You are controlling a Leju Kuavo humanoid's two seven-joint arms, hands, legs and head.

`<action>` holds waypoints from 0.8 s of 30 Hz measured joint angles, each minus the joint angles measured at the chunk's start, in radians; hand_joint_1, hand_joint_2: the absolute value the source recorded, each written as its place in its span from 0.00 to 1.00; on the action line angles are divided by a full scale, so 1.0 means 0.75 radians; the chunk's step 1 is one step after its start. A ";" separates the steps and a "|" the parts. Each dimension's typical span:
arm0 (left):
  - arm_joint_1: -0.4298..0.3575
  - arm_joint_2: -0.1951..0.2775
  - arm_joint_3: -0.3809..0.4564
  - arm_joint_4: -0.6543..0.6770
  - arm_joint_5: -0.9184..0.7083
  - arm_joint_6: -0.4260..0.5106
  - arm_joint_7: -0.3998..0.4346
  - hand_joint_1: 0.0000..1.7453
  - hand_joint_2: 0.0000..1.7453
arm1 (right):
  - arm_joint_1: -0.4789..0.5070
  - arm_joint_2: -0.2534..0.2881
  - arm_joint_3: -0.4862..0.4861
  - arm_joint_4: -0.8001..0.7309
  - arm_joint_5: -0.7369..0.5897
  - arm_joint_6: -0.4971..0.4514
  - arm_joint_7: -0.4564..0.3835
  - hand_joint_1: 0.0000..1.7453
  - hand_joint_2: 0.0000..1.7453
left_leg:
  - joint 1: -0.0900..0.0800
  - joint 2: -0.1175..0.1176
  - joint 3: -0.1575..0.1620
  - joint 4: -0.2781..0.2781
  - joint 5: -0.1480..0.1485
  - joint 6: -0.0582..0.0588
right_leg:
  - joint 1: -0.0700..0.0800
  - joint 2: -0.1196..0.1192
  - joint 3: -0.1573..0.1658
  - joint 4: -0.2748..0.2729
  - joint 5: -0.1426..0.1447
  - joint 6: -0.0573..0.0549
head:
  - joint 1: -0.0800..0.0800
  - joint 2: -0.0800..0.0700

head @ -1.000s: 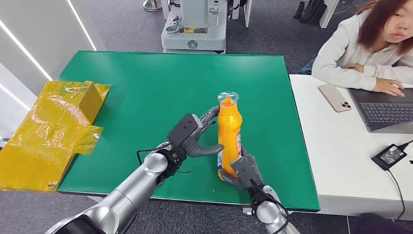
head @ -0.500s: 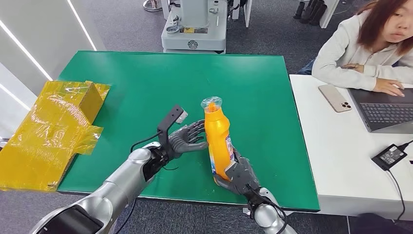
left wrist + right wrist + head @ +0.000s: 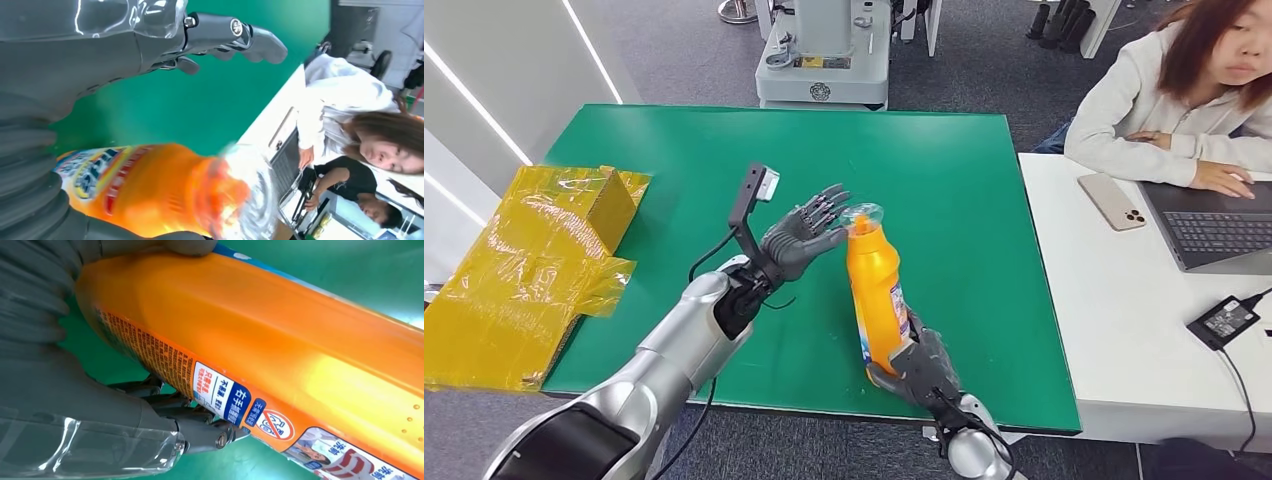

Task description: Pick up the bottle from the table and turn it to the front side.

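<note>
An orange bottle (image 3: 874,295) with a clear cap (image 3: 864,216) stands tilted a little to the left over the green table (image 3: 694,180) near its front edge. My right hand (image 3: 921,366) grips the bottle at its base; in the right wrist view the label side of the bottle (image 3: 280,350) lies across my right hand (image 3: 75,385). My left hand (image 3: 805,235) is raised beside the cap with its fingers spread, holding nothing. In the left wrist view the bottle (image 3: 145,185) lies just below the open fingers (image 3: 235,37).
A yellow foil-wrapped box (image 3: 534,265) lies at the table's left edge. To the right, a white table (image 3: 1114,320) carries a phone (image 3: 1111,200), a laptop (image 3: 1214,225) and a power adapter (image 3: 1224,318); a person (image 3: 1164,100) sits there. A machine base (image 3: 822,60) stands behind.
My left hand has let go of the bottle, opened and risen to the level of the cap. The bottle, kept in my right hand, has shifted left and tilted.
</note>
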 joint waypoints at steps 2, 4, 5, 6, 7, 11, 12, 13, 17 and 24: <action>0.005 -0.009 -0.025 -0.015 -0.056 0.022 -0.035 0.00 1.00 | 0.014 0.000 -0.003 -0.019 0.019 0.001 0.011 0.99 1.00 | 0.000 0.000 0.000 0.000 0.000 0.000 | 0.000 0.000 0.000 0.000 0.000 0.000 | 0.000 0.000; 0.013 -0.016 -0.063 -0.023 -0.153 0.056 -0.085 0.00 1.00 | 0.030 0.000 -0.010 -0.037 0.033 0.003 0.019 0.99 1.00 | 0.000 0.000 0.000 0.000 0.000 0.000 | 0.000 0.000 0.000 0.000 0.000 0.000 | 0.000 0.000; 0.017 -0.019 -0.088 -0.025 -0.210 0.076 -0.112 0.00 1.00 | 0.038 0.000 -0.014 -0.046 0.036 0.004 0.022 0.99 1.00 | 0.000 0.000 0.000 0.000 0.000 0.000 | 0.000 0.000 0.000 0.000 0.000 0.000 | 0.000 0.000; 0.022 -0.021 -0.115 -0.026 -0.264 0.097 -0.136 0.00 1.00 | 0.046 0.000 -0.018 -0.055 0.038 0.006 0.025 0.98 1.00 | 0.000 0.000 0.000 0.000 0.000 0.000 | 0.000 0.000 0.000 0.000 0.000 0.000 | 0.000 0.000; 0.026 -0.023 -0.141 -0.026 -0.307 0.113 -0.155 0.00 1.00 | 0.054 0.000 -0.023 -0.063 0.038 0.008 0.027 0.98 1.00 | 0.000 0.000 0.000 0.000 0.000 0.000 | 0.000 0.000 0.000 0.000 0.000 0.000 | 0.000 0.000; 0.030 -0.028 -0.218 -0.027 -0.393 0.112 -0.166 0.00 1.00 | 0.075 -0.003 -0.042 -0.088 0.037 0.023 0.031 0.99 1.00 | 0.000 0.000 0.000 0.000 0.000 0.000 | 0.000 0.000 0.000 0.000 0.000 0.000 | 0.000 0.000; 0.032 -0.028 -0.231 -0.027 -0.401 0.093 -0.157 0.00 1.00 | 0.077 -0.004 -0.044 -0.091 0.037 0.027 0.033 0.99 1.00 | 0.000 0.000 0.000 0.000 0.000 0.000 | 0.000 0.000 0.000 0.000 0.000 0.000 | 0.000 0.000; 0.034 -0.027 -0.242 -0.027 -0.408 0.071 -0.146 0.00 1.00 | 0.078 -0.004 -0.044 -0.094 0.037 0.031 0.035 0.98 1.00 | 0.000 0.000 0.000 0.000 0.000 0.000 | 0.000 0.000 0.000 0.000 0.000 0.000 | 0.000 0.000; 0.038 -0.017 -0.265 -0.026 -0.404 -0.011 -0.115 0.07 1.00 | 0.079 -0.006 -0.045 -0.095 0.039 0.047 0.042 0.95 1.00 | 0.000 0.001 0.001 0.000 0.000 0.000 | 0.000 0.001 0.000 0.000 0.000 0.000 | 0.000 0.000; 0.019 -0.006 -0.267 -0.010 -0.240 -0.148 -0.015 1.00 1.00 | 0.079 -0.006 -0.052 -0.084 0.070 0.049 0.036 0.90 1.00 | 0.000 0.001 0.001 0.000 0.000 0.000 | 0.000 0.000 0.000 0.000 0.000 0.000 | 0.000 0.000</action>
